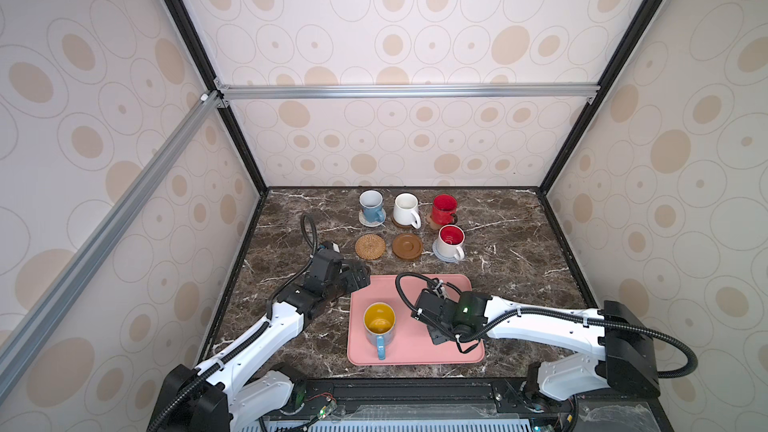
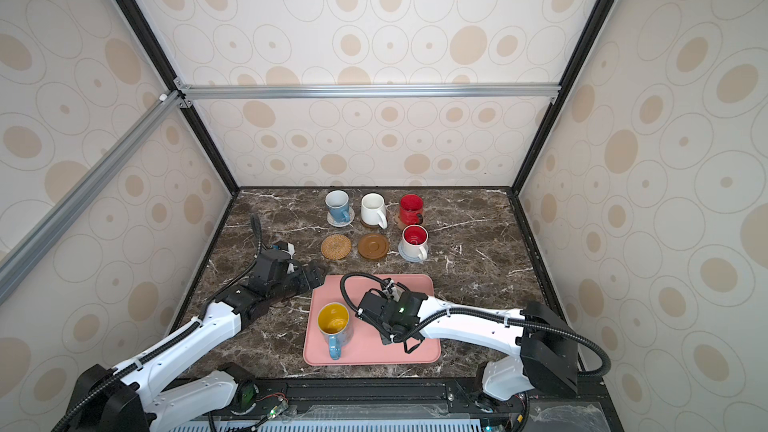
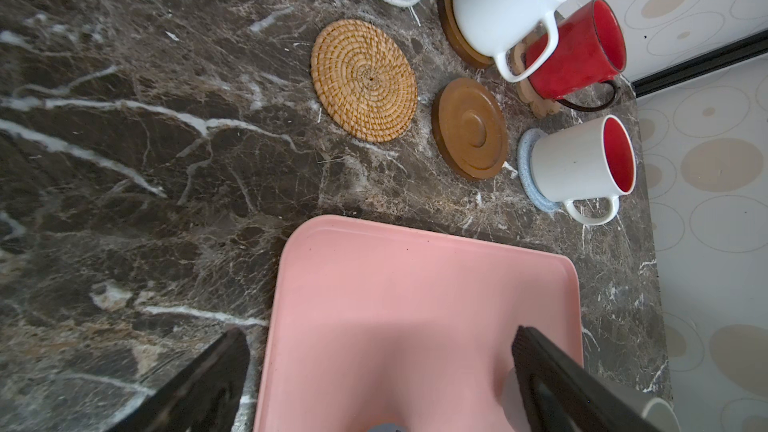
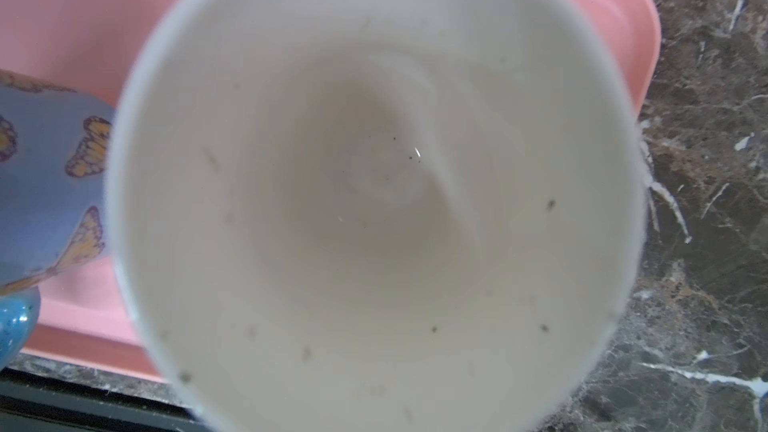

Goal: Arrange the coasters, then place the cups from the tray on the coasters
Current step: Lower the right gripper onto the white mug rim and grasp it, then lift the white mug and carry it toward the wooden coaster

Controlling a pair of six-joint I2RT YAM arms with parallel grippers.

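Pink tray (image 1: 415, 353) up front has the blue-and-yellow mug (image 1: 379, 324) on its left, and the right gripper (image 1: 437, 332) is pinching the white mug (image 4: 374, 201) over its right half. Left gripper (image 3: 378, 342) hangs spread wide by the tray's far-left corner, with the rattan coaster (image 1: 370, 246) and brown disc coaster (image 1: 407, 246) just beyond.

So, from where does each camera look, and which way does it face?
Top views: high in front, looking down toward the back wall; both arms show.
Left wrist: on the left arm, facing the rattan coaster beyond the pink tray; open left gripper shows.
Right wrist: on the right arm, into a white cup; no fingers show.
Shared: all show that tray.
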